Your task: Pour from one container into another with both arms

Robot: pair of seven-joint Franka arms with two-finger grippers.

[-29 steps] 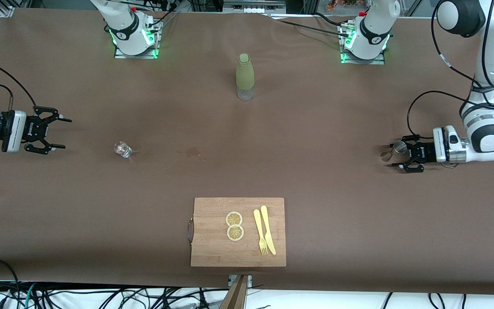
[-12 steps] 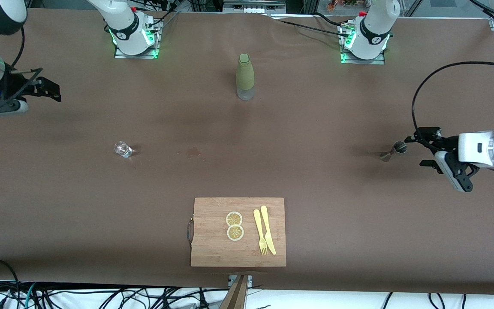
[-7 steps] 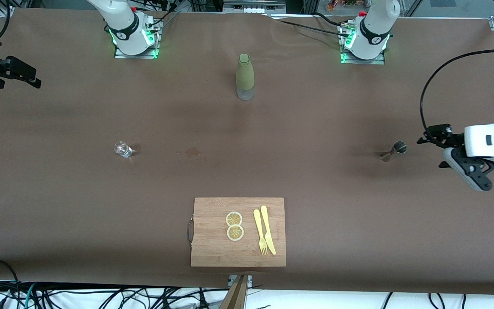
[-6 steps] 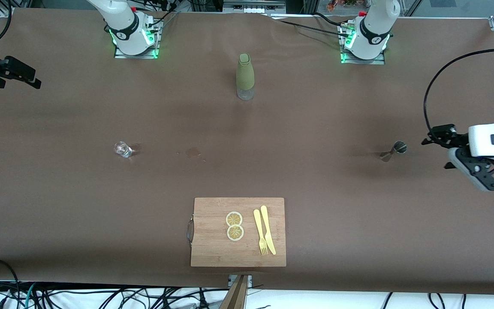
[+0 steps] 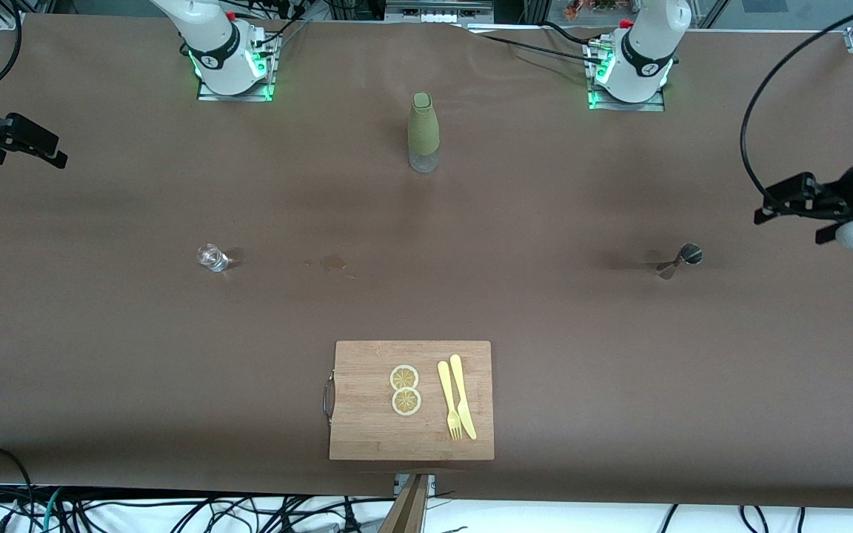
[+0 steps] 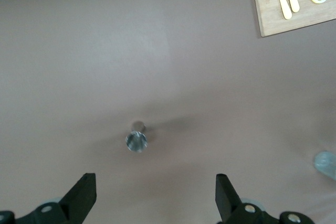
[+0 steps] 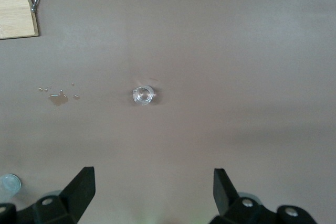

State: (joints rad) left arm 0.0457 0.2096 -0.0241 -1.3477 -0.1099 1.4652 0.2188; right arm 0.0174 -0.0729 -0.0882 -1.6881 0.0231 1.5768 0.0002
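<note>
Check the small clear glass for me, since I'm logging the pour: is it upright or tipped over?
Upright. The glass stands on its base on the table, and the right wrist view looks straight down into its round mouth. How full it is cannot be told.

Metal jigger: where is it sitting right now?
The metal jigger stands on the brown table toward the left arm's end, apart from the open left gripper, farther from the front camera than the cutting board.

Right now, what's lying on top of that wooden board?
On the cutting board lie two lemon slices, one beside the other, and a yellow fork and knife side by side. Whatever is beneath the board stays hidden.
</note>
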